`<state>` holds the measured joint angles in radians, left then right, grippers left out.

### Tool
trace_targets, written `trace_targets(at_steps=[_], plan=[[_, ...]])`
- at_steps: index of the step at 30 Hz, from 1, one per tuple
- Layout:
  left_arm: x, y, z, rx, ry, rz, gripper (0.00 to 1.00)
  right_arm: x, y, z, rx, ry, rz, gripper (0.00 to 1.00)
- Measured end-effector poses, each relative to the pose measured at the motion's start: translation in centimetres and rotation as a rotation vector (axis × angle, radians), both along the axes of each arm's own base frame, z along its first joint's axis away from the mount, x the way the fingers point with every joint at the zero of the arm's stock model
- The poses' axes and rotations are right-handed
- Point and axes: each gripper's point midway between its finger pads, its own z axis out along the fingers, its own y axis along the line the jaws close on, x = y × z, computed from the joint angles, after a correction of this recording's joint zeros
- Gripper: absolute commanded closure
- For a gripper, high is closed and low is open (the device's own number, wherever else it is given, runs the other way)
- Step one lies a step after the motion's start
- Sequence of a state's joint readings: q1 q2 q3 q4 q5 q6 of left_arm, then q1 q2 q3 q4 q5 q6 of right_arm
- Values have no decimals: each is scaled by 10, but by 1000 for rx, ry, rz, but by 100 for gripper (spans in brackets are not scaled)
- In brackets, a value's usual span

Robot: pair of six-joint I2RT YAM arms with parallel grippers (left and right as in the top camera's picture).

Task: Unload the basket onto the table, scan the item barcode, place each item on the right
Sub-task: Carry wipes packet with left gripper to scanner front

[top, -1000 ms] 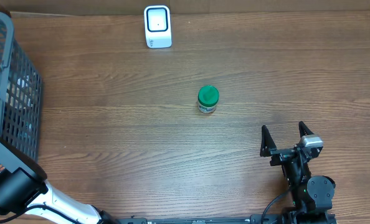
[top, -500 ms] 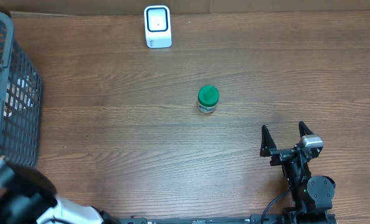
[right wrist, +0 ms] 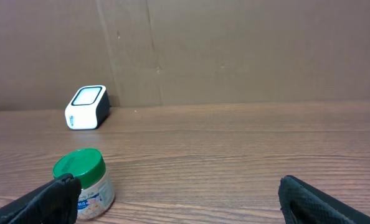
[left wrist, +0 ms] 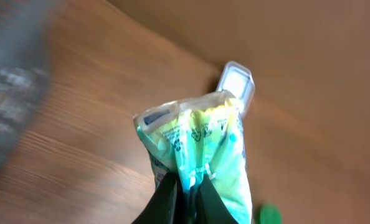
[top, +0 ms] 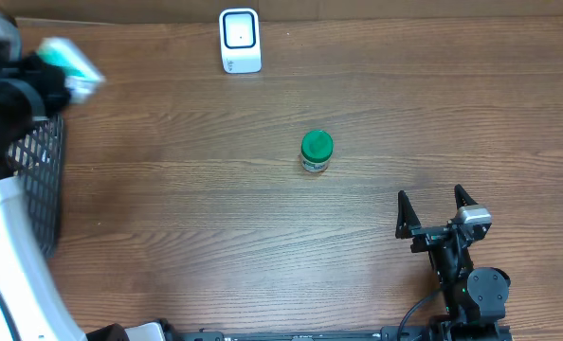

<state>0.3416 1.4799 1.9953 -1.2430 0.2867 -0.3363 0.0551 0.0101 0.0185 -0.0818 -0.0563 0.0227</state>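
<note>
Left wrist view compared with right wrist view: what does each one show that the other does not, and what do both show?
Only the left wrist view shows the green-and-yellow pouch pinched in the shut left gripper, plus a blurred dark shape at the left edge. Only the right wrist view shows the open right gripper, holding nothing, and the whole green-lidded jar with its label. Both show the white scanner at the far edge of the wooden table.

The left arm point(top: 11, 256) is a smooth white shell ending in a black wrist. The right arm point(top: 466, 275) is all black, with a grey block, a thin black cable and pointed black jaws.
</note>
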Motion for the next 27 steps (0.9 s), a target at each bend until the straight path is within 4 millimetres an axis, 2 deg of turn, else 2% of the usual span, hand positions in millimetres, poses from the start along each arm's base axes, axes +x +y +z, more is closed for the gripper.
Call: trace_targets(at_steps=[2, 4, 5, 9, 13, 17, 23, 27], plan=[[9, -55, -26, 13, 84, -168, 96, 0, 0, 0, 0, 0, 0, 0], [11, -87, -53, 32, 160, -264, 96, 0, 0, 0, 0, 0, 1, 0], [12, -96, -64, 38, 192, -291, 96, 0, 0, 0, 0, 0, 0, 0], [15, -153, -143, 75, 396, -447, 96, 0, 0, 0, 0, 0, 0, 0], [17, -188, -207, 100, 510, -534, 96, 0, 0, 0, 1, 0, 0, 0], [8, -220, -265, 122, 632, -612, 95, 0, 0, 0, 0, 0, 0, 0], [3, -261, -307, 155, 685, -700, 96, 0, 0, 0, 1, 0, 0, 0], [-1, -268, -327, 152, 737, -685, 96, 0, 0, 0, 1, 0, 0, 0]])
